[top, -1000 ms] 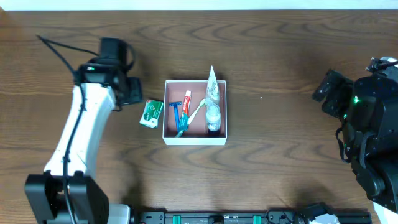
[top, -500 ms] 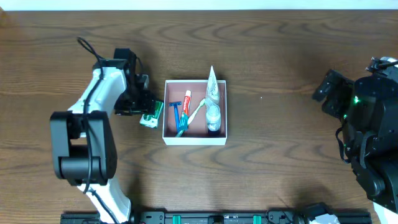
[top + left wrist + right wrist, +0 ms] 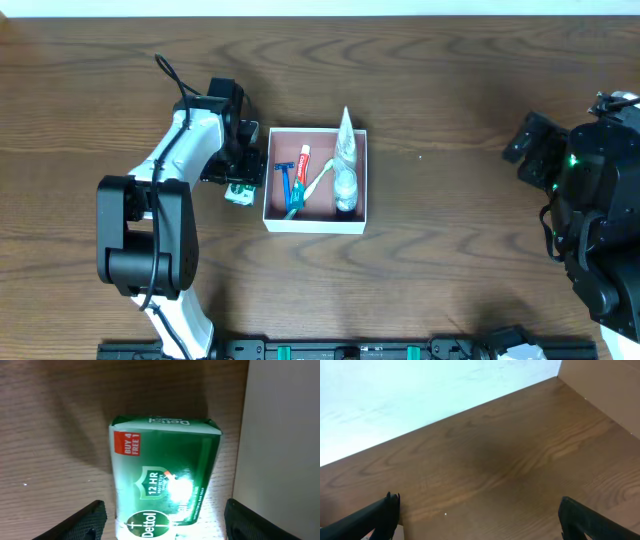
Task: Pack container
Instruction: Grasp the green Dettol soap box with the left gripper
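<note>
The container is a shallow white-walled box with a reddish-brown floor at the table's middle. It holds a blue razor, a red-and-white toothpaste tube and a clear bottle with a white tube. A green-and-white Dettol soap packet lies on the table just left of the container's wall; overhead only its corner shows. My left gripper is open, with one finger on each side of the packet, and hangs over it. My right gripper is open and empty at the far right.
Dark wood table all round. A white wall edge lies beyond the table's far side, and a cardboard-coloured surface stands at the right in the right wrist view.
My left arm has swung right and its gripper has come down over the soap packet beside the container. The right arm has not moved.
</note>
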`<action>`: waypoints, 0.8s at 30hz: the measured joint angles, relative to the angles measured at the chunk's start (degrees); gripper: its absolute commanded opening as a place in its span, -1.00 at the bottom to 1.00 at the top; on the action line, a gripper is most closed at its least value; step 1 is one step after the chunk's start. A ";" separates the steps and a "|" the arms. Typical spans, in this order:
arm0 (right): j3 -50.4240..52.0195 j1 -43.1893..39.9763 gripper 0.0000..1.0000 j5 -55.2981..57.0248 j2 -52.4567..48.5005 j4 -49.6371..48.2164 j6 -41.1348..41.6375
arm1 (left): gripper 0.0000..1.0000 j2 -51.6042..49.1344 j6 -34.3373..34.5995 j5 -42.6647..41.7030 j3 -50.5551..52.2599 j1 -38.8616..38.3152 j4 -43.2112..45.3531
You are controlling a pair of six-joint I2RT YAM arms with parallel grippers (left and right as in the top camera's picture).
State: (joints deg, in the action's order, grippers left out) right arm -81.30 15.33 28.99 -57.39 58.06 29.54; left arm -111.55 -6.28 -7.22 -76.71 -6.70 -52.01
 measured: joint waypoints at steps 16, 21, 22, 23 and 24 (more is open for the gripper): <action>-0.02 0.00 0.98 0.00 0.00 0.00 0.00 | 0.41 -2.54 0.09 2.93 0.22 -0.11 3.65; -0.02 0.00 0.99 0.00 -0.02 0.00 0.00 | 0.10 -4.44 0.66 3.26 0.26 -0.17 3.72; -0.02 0.00 0.99 0.00 -0.02 0.02 0.00 | 0.05 -4.44 0.63 3.23 0.26 -0.17 3.69; -0.02 0.00 0.98 0.00 -0.04 0.00 -0.02 | 0.02 -4.44 0.66 3.23 0.26 -0.17 3.69; -0.02 0.00 0.99 0.02 -0.11 0.00 0.00 | -0.01 -4.42 0.79 3.19 0.26 -0.17 3.67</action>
State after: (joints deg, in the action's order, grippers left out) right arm -81.32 15.33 29.02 -57.49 58.06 29.54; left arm -115.96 -5.50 -4.03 -76.44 -6.87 -48.34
